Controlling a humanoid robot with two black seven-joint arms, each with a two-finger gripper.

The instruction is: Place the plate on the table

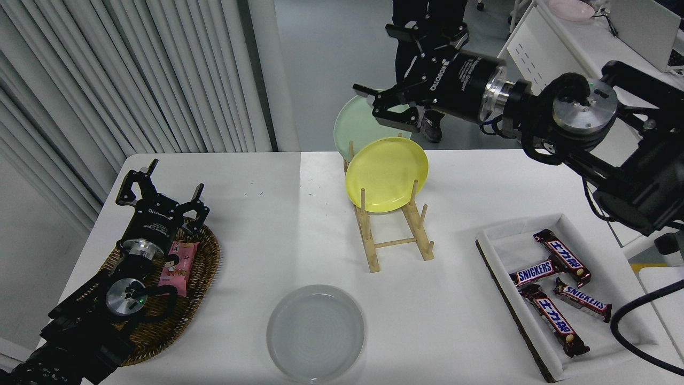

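The light-grey plate (316, 333) lies flat on the white table (256, 224) near its front edge, with nothing touching it. My right gripper (393, 67) hangs high above the table's far edge, over the rack's plates, its fingers open and empty. It is far from the grey plate. My left gripper (160, 190) stays parked at the lower left over a wicker basket, open and holding nothing.
A wooden rack (393, 235) at mid-table holds a yellow plate (387, 174) and a pale green plate (358, 125) behind it. The wicker basket (200, 278) holds a pink snack pack. A white tray (588, 224) at the right holds several Snickers bars. A person's legs (427, 10) stand beyond the table.
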